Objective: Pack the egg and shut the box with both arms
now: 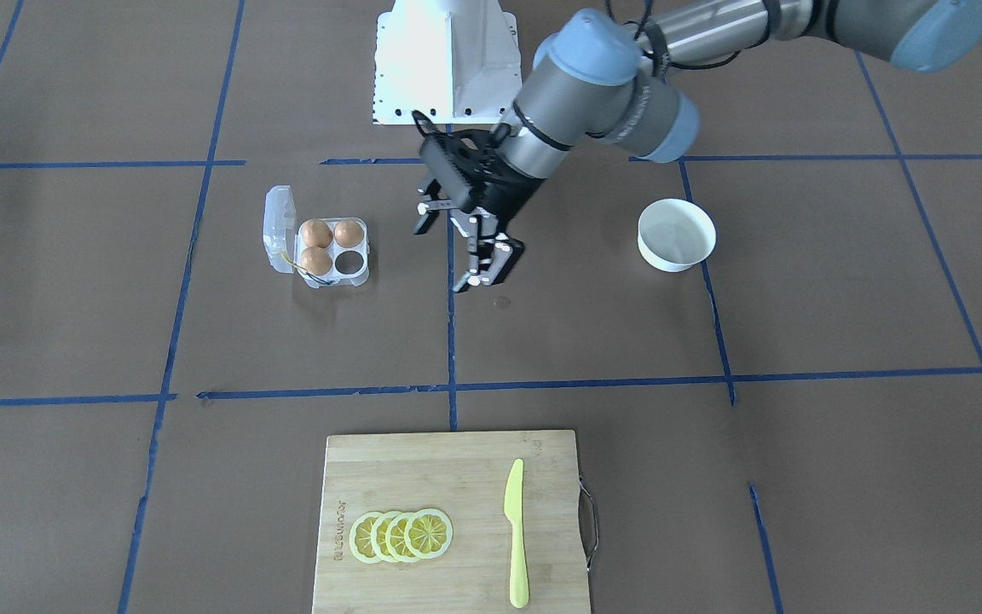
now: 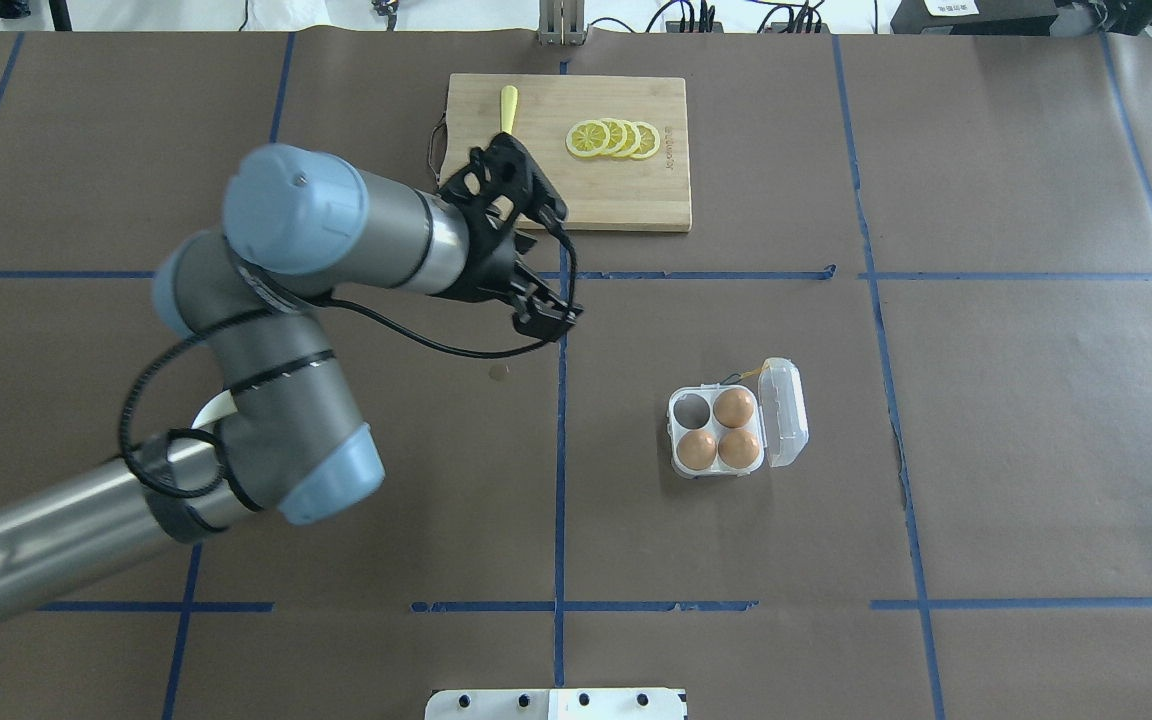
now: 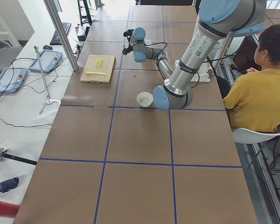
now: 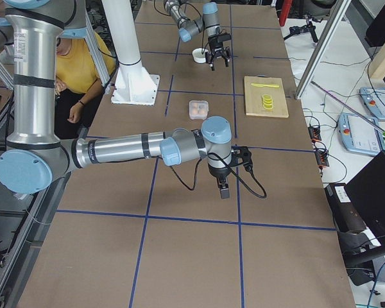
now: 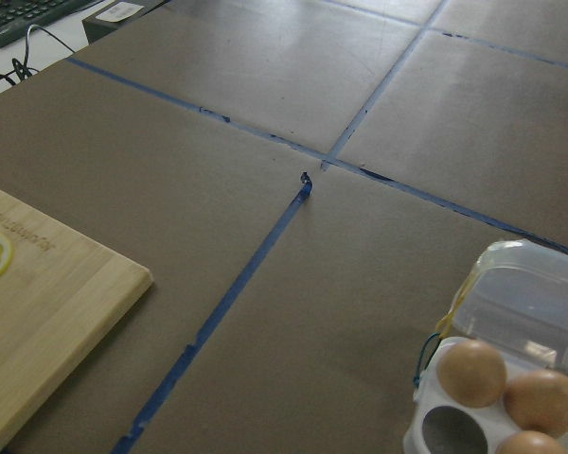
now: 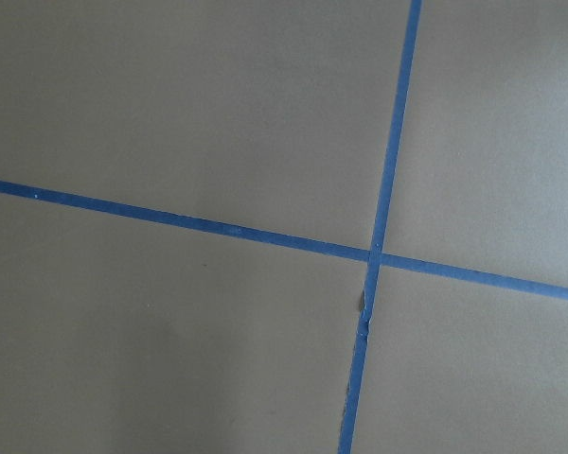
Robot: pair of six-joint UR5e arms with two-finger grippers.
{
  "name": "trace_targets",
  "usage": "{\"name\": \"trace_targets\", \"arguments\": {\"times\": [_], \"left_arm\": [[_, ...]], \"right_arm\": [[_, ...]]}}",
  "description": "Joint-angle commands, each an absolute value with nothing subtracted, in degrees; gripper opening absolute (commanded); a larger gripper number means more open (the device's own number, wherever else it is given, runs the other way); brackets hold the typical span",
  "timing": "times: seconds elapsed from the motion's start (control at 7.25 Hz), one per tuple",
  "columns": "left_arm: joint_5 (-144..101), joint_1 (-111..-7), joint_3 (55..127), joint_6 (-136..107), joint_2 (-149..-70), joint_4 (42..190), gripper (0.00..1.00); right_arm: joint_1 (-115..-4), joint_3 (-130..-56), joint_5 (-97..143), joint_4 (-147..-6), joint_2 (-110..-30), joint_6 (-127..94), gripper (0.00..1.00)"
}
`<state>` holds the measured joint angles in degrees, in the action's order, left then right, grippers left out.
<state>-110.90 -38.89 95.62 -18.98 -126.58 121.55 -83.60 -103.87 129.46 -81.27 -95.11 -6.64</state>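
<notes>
Hovering left gripper point(image 1: 467, 254) open, empty | right gripper point(image 4: 223, 188): empty; only right-side view, cannot tell if open or closed

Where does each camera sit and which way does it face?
Front-facing: across the table, facing robot; left arm, open left pincer.
Overhead: behind robot, looking down; left arm.
Exterior left: table's left end; left arm near.
Exterior right: table's right end; right arm near.
Left wrist: looks at box; no body.
Right wrist: looks at taped table; no body.
Shared: front-facing and overhead show box from opposite sides.
</notes>
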Motion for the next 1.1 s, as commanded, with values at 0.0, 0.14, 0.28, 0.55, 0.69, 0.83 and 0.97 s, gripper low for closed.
{"name": "trace_targets", "arguments": {"times": [0.0, 0.14, 0.28, 0.55, 0.69, 0.83, 0.97], "left_arm": [[-117.8, -56.4, 102.8, -4.8, -118.7, 107.0, 1.0], [-117.9, -64.2, 102.8, 6.7, -117.4, 98.7, 1.0], [-118.9, -69.4, 103.4, 11.4, -115.2, 92.5, 1.0], [-119.1, -76.8, 99.6, 11.9, -106.6, 91.6, 1.0], [-119.2, -81.1, 95.5, 12.7, -104.8, 92.3, 1.0], [-119.3, -83.2, 93.4, 13.8, -101.7, 91.9, 1.0], [-119.5, -86.5, 89.6, 13.7, -99.3, 92.2, 1.0]], "right_arm": [[-83.2, -103.7, 129.5, -81.3, -95.1, -8.9, 1.0], [-83.1, -103.7, 129.5, -81.3, -94.9, -9.2, 1.0], [-83.2, -103.8, 129.7, -81.3, -94.3, -11.8, 1.0], [-83.1, -103.8, 130.3, -81.3, -93.9, -12.3, 1.0], [-83.1, -103.7, 131.0, -81.4, -93.6, -12.3, 1.0], [-82.4, -103.9, 131.4, -81.2, -93.6, -12.4, 1.0], [-81.0, -104.4, 131.5, -80.0, -93.8, -12.4, 1.0]]}}
